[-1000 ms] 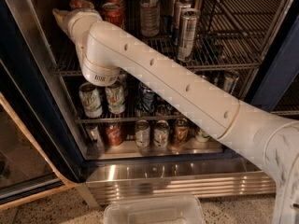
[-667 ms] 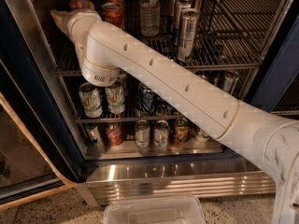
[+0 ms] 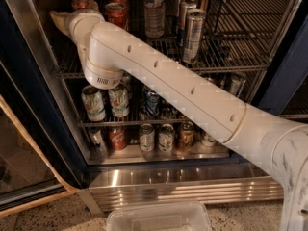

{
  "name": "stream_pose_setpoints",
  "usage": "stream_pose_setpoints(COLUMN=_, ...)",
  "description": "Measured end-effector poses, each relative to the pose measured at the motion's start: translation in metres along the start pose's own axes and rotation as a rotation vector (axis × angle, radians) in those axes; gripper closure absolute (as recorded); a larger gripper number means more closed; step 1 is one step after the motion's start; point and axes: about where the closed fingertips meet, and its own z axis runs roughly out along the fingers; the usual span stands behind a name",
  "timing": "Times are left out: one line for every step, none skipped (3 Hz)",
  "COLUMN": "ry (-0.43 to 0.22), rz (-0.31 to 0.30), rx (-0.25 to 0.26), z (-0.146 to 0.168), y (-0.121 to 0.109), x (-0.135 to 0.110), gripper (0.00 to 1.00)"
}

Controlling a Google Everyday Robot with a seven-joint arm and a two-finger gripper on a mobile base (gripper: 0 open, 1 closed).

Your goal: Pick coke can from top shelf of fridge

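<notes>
While the arm (image 3: 183, 90) reaches into the fridge (image 3: 285, 66), the gripper (image 3: 60, 20) sits at the left end of the top shelf (image 3: 231, 57), near five red coke cans (image 3: 117, 14); whether it is open or closed, I cannot tell

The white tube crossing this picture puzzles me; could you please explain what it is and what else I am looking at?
That tube is a robot's arm, reaching from the lower right into an open drinks fridge. There is only one camera view, looking slightly down at the fridge. The arm ends in the gripper, up at the left end of the top shelf, close beside the red coke cans. Whether it holds one cannot be seen from here. Further right on that shelf stand tall silver cans. Mixed cans fill the lower racks, and a clear plastic tub sits on the floor in front.
</notes>
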Motion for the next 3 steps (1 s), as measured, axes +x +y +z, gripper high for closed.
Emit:
stream_pose_setpoints(ry=0.001, rz=0.0, rx=0.002, z=0.0003, y=0.0, x=0.0004, gripper=0.41)
stream_pose_setpoints(ry=0.019, rz=-0.009, rx=0.026, z=0.0048, y=-0.0019, x=0.0044, gripper=0.43)
stream_pose_setpoints(ry=0.053, rz=-0.027, rx=0.069, z=0.0088, y=-0.0039, x=0.008, gripper=0.44)
